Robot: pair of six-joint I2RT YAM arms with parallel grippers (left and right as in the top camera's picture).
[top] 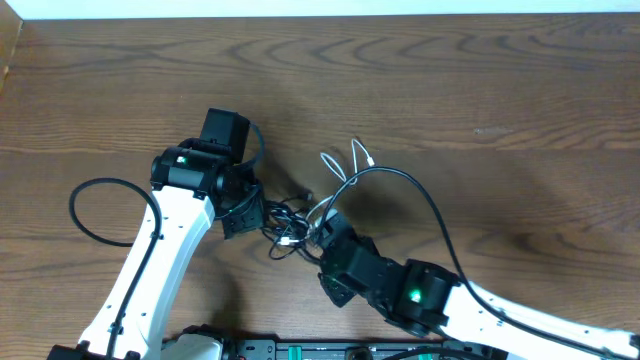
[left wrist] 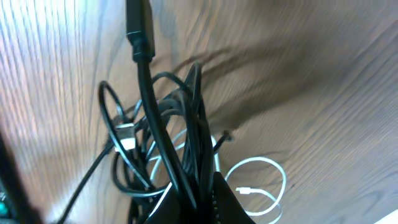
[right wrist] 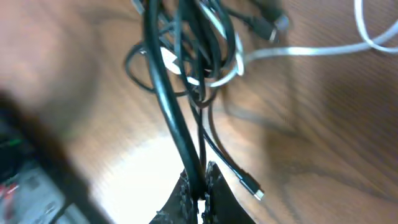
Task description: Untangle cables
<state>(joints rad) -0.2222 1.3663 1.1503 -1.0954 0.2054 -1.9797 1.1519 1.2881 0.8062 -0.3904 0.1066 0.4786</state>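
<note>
Pinching hard, our right gripper (right wrist: 199, 193) has its fingers pressed together on a thick cable (right wrist: 165, 106) that runs up into the knot (right wrist: 193, 56). Over on the other side, our left gripper (left wrist: 193, 202) is clamped on a black lead (left wrist: 147, 93), plug end up. From overhead we see the knot sitting between the two grippers, mid-table (top: 450, 90). A white cable (right wrist: 305, 51) loops out of it across the wood.
</note>
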